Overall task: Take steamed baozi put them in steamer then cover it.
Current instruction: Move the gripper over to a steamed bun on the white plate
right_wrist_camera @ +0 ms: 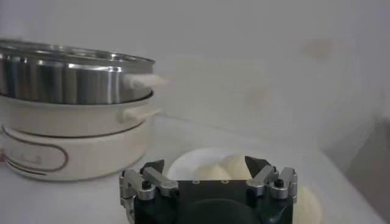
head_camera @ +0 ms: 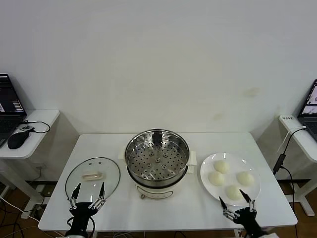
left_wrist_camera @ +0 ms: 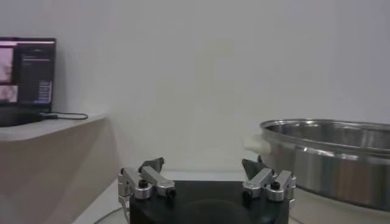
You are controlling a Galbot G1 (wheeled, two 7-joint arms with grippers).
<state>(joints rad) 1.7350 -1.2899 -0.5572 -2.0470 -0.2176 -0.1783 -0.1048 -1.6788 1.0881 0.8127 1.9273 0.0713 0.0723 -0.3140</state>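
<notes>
1. A white table [head_camera: 163, 208] is standing against a plain pale wall. Side desks are flanking it: the one on the robot's left is carrying a laptop [head_camera: 10, 106] and a black mouse [head_camera: 18, 140]; the one on the right is showing a laptop edge [head_camera: 309, 111] and a white cable [head_camera: 290, 136].
2. The steamer [head_camera: 157, 159] is sitting at table centre, uncovered: a round, shiny steel pot with a perforated tray inside, on a cream-white base. Nothing is lying on the tray.
3. The cover [head_camera: 92, 177] is lying flat on the table to the steamer's left, apart from it: clear glass, metal rim, cream oblong handle at centre.
4. A flat white plate [head_camera: 205, 171] is sitting to the steamer's right, just beside it. Four baozi [head_camera: 221, 166] are resting on it, smooth, round and cream-white, grouped close together.
5. The left gripper [head_camera: 88, 192] is hovering at the near edge of the cover, fingers spread wide, holding nothing. Its wrist view is showing the steamer wall [left_wrist_camera: 329, 159] ahead with clear space between.
6. The right gripper [head_camera: 237, 200] is hovering at the plate's near rim, fingers spread wide, holding nothing. Its wrist view is showing baozi [right_wrist_camera: 213, 171] just beyond the fingertips and the steamer [right_wrist_camera: 73, 115] farther off.
7. Nothing is standing between either gripper and the item before it.
</notes>
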